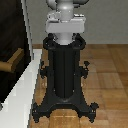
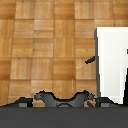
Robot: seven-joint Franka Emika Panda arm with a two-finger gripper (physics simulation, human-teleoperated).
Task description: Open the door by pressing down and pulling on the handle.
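Observation:
The door point(image 1: 11, 30) is a dark panel at the exterior view's left, set in a white frame point(image 1: 25, 87). The tan handle point(image 1: 10, 64) sticks out from the panel low on that side, slanting. My gripper point(image 1: 65, 26) is a grey-white block high above the black pedestal point(image 1: 64, 70), well to the right of the handle and apart from it. Its open fingers show at the bottom of the wrist view, left and right. In the wrist view the white frame point(image 2: 110, 60) stands over the wood floor, with a sliver of the dark door point(image 2: 126, 75) at its edge; the handle is out of view there.
The black pedestal with its spreading feet point(image 1: 65, 107) stands on the wooden parquet floor point(image 1: 107, 75), right beside the white frame. My gripper's open fingers show in the wrist view, above a dark band.

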